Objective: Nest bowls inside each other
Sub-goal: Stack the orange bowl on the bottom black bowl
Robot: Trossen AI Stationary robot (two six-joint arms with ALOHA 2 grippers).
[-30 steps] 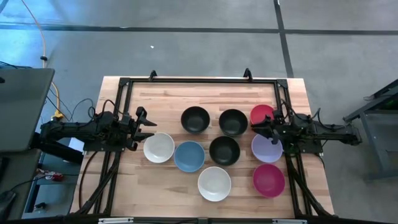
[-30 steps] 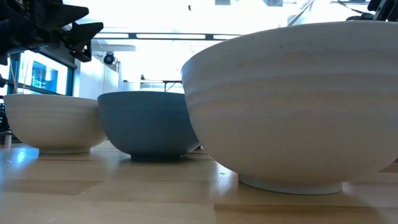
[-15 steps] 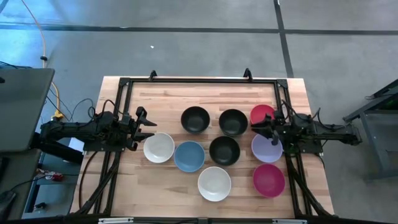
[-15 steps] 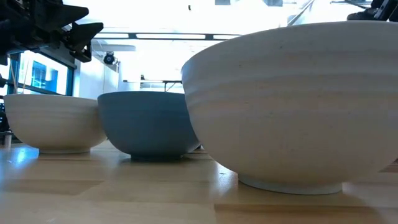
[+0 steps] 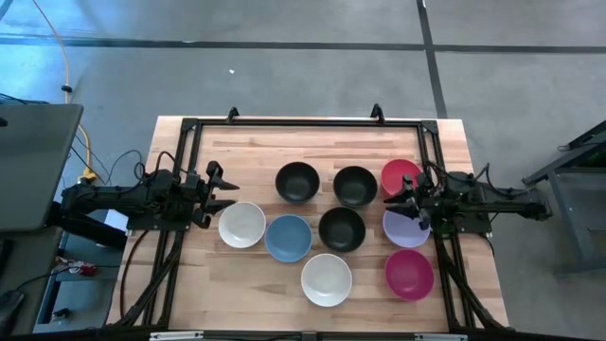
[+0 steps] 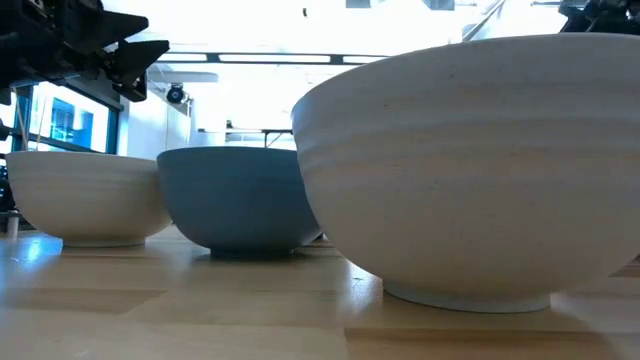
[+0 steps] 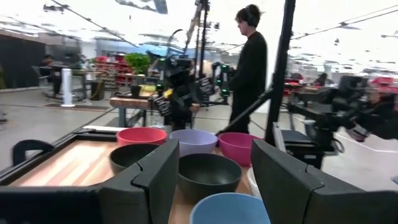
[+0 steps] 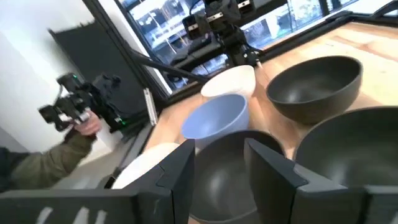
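Jaws part open on both grippers, nothing held. Left gripper [image 5: 220, 192] hangs just beside the nearer white bowl [image 5: 241, 224]; right gripper [image 5: 401, 198] sits over the gap between red bowl [image 5: 399, 175] and lavender bowl [image 5: 407, 227], shifted slightly from a second ago. Nine bowls lie separate, none nested, on the wooden surface [image 5: 256, 284]. No legible writing. Person in black [image 7: 250, 62] stands beyond.

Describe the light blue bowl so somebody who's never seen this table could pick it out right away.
On the wooden table, nine bowls sit between the two arms. The light blue bowl is in the middle row, second from the left, between a white bowl and a black bowl. It is the only blue one; the nearest similar shade is the lavender bowl under the right pincer.
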